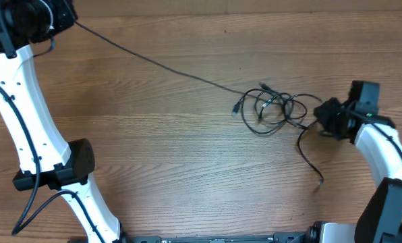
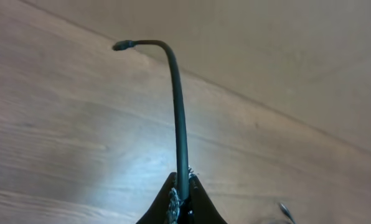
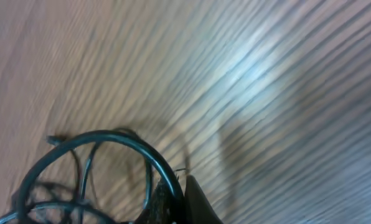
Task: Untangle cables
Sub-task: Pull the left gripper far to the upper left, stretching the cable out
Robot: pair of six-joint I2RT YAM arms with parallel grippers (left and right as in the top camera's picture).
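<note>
The cables (image 1: 275,108) lie as one knotted bundle of thin black loops on the wooden counter (image 1: 154,155), right of its middle and just beside the right tool (image 1: 320,113). Seen from overhead, one cord (image 1: 187,70) leaves the top of the knot and runs in a straight, taut line across the counter to the far left corner, where it meets the left tool (image 1: 66,19) at the end of the white left arm (image 1: 25,115). The left wrist camera shows that tool closed tight on this cord, its two dark fingers pressed together around it. A short length of the cord rises from the fingers, bends over and ends in a small plug (image 2: 123,45) that hangs free above the wood. The right tool is also closed, clamped on the right-hand edge of the bundle. Its wrist view is blurred, but it shows a curved black loop (image 3: 104,134) arching up from the fingers, with thinner strands crossing inside it. On the left side of the knot a small plug end (image 1: 236,108) rests on the counter. A loose tail (image 1: 309,158) trails from the lower right of the bundle towards the near edge and lies slack beside the white right arm (image 1: 383,148).
</note>
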